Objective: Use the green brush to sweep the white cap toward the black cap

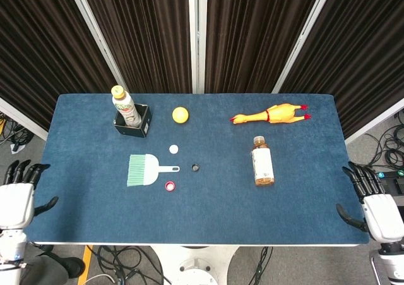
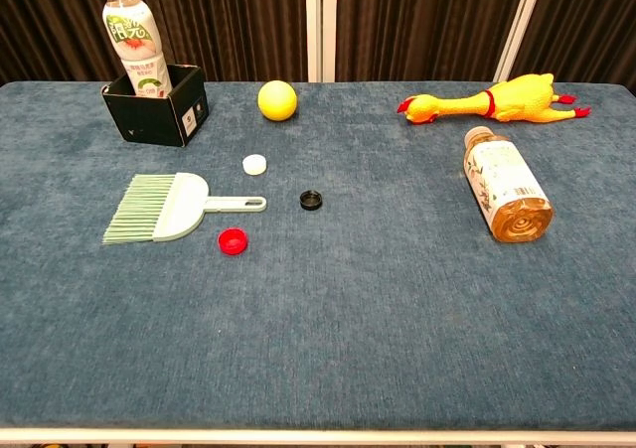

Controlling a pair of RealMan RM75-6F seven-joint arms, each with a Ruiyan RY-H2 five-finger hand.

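Observation:
The green brush (image 1: 146,170) (image 2: 167,208) lies flat on the blue table, bristles to the left, handle pointing right. The white cap (image 1: 173,149) (image 2: 255,164) sits just beyond the handle. The black cap (image 1: 196,167) (image 2: 312,200) lies to the right of the handle's tip. My left hand (image 1: 17,198) hangs off the table's left front corner, fingers spread and empty. My right hand (image 1: 374,206) hangs off the right front corner, likewise empty. Neither hand shows in the chest view.
A red cap (image 1: 169,185) (image 2: 233,240) lies just in front of the brush handle. A bottle stands in a black box (image 1: 134,122) at the back left. A yellow ball (image 1: 180,114), a rubber chicken (image 1: 270,115) and a lying bottle (image 1: 262,162) are further right.

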